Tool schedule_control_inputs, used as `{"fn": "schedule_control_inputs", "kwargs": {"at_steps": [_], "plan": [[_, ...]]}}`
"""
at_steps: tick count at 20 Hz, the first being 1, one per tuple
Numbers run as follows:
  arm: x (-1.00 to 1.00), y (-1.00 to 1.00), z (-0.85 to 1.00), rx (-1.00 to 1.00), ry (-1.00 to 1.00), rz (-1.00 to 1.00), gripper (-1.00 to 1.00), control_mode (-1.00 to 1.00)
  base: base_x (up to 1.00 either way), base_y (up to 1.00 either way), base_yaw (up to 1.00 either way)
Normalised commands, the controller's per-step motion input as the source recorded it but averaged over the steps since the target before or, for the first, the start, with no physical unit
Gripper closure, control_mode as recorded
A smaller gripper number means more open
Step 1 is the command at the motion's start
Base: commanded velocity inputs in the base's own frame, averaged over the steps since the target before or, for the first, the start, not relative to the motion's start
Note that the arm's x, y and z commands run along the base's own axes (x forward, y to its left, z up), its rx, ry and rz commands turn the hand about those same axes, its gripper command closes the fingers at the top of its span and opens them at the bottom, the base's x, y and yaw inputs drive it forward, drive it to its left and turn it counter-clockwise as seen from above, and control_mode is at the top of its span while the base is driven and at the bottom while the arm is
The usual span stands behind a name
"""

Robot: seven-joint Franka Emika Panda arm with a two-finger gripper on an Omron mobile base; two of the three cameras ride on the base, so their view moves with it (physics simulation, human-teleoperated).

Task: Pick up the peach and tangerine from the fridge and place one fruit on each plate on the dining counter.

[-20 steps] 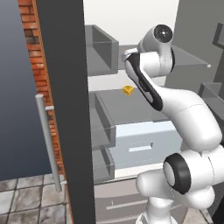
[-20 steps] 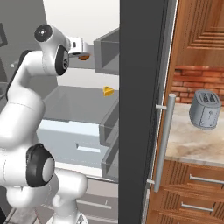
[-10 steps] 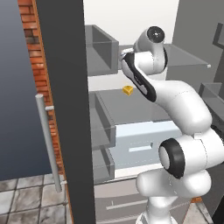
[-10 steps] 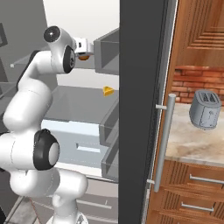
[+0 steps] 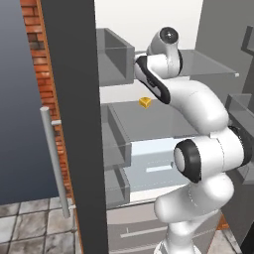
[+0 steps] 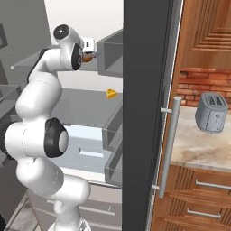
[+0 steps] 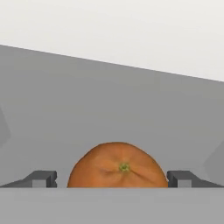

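Note:
The fridge (image 5: pixel 69 124) stands open, and my arm reaches onto its upper grey shelf (image 5: pixel 211 64). On that shelf rests the tangerine (image 7: pixel 117 166), round and orange with a small green stem spot. My gripper (image 7: pixel 112 178) is open, with one dark fingertip on each side of the fruit, close to its skin. From the right base view the tangerine (image 6: pixel 88 57) peeks out as an orange bit just under the gripper (image 6: pixel 91 50), beside a grey door bin. The peach, the plates and the dining counter are out of view.
A yellow cheese wedge (image 5: pixel 145 102) lies on the middle shelf below my arm. Grey bins (image 6: pixel 110 56) hang on the open doors at both sides. Outside to the right, a toaster (image 6: pixel 211 113) stands on a counter over wooden drawers.
The arm has pushed a little deeper into the fridge, its upper joint shifting toward the shelf. The tangerine stays where it was.

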Motion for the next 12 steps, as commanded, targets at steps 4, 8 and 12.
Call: {"fn": "schedule_control_inputs", "kwargs": {"at_steps": [4,8,12], "plan": [[0.19,0.00,-0.21,0.00,0.01,0.00,-1.00,-1.00,0.00,0.00,0.00],[0.04,0.00,-0.33,0.00,0.00,0.00,1.00,-1.00,0.00,0.00,0.00],[-0.05,0.00,-0.35,0.00,-0.03,0.00,1.00,-1.00,0.00,0.00,0.00]]}}
